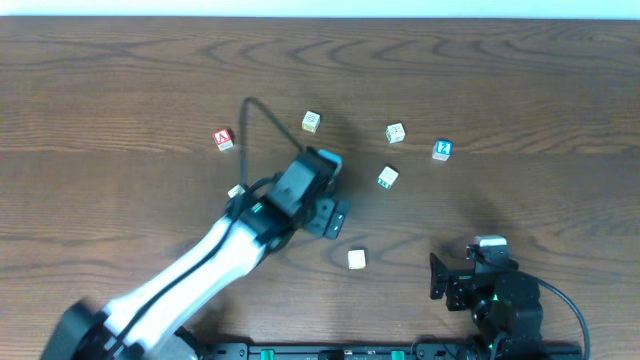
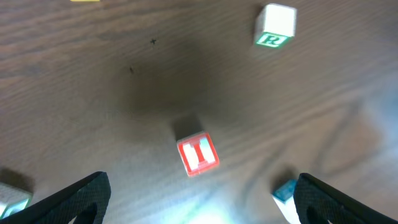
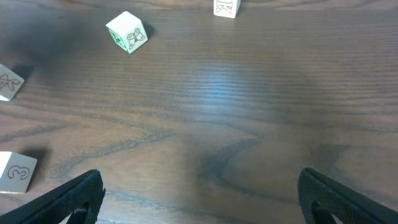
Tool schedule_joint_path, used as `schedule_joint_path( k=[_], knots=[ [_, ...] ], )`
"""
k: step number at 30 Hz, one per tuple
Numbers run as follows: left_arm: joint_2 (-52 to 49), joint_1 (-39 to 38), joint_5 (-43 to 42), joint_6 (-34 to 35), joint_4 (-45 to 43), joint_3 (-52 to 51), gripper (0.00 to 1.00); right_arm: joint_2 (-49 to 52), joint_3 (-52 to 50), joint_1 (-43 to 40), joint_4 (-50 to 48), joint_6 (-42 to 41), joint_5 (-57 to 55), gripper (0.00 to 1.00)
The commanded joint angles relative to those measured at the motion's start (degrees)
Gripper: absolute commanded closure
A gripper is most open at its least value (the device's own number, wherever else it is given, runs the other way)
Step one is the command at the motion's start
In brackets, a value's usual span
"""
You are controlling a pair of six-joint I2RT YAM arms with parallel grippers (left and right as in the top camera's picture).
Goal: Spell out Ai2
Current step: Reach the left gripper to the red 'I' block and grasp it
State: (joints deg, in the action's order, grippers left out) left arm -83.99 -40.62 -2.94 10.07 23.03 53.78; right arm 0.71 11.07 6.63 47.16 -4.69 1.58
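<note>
A red block with a red "I" [image 2: 198, 154] on white lies on the wood table between and just ahead of my left gripper's fingers [image 2: 202, 196], which are open and empty above it. In the overhead view the left gripper [image 1: 333, 187] hides this block. A red "A" block [image 1: 223, 139] lies at the left. A blue "2" block [image 1: 442, 150] lies at the right. My right gripper [image 1: 462, 268] is open and empty near the front edge, and its fingers [image 3: 199, 193] hover over bare wood.
A blue block [image 2: 285, 190] sits close to the left gripper's right finger. A green "R" block [image 2: 274, 25] lies ahead of it. Other blocks lie at the back [image 1: 311, 121], [image 1: 395, 132], mid-table [image 1: 387, 177] and front [image 1: 356, 259]. A "3" block [image 3: 15, 173] lies left of the right gripper.
</note>
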Motion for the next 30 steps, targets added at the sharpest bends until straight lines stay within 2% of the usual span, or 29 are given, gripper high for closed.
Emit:
schedule_joint_path(
  k=[1, 4, 9, 19, 27, 28, 30],
  knots=[
    [-7.8, 0.4, 2.8, -0.9, 0.9, 3.8, 0.05, -0.4, -0.6, -0.4, 0.2, 0.9, 0.2, 0.01],
    [-12.8, 0.5, -1.6, -0.9, 0.0, 4.4, 0.04, -0.4, -0.6, -0.4, 0.2, 0.9, 0.2, 0.01],
    [-17.0, 0.5, -2.5, -0.8, -0.8, 4.4, 0.05, -0.4, -0.6, -0.4, 0.2, 0.9, 0.2, 0.01],
    [-18.1, 0.5, -4.5, -0.6, -1.0, 4.4, 0.05, -0.4, -0.6, -0.4, 0.2, 0.9, 0.2, 0.01],
    [-20.4, 0.5, -4.4, 6.9, -0.7, 4.4, 0.00, -0.4, -0.6, -0.4, 0.2, 0.9, 0.2, 0.01],
    [-20.6, 0.5, -4.4, 7.7, -0.7, 4.4, 0.07, -0.4, -0.6, -0.4, 0.2, 0.9, 0.2, 0.01],
    [-20.6, 0.5, -4.4, 9.7, -0.7, 4.4, 0.09, -0.4, -0.6, -0.4, 0.2, 0.9, 0.2, 0.01]
  ],
)
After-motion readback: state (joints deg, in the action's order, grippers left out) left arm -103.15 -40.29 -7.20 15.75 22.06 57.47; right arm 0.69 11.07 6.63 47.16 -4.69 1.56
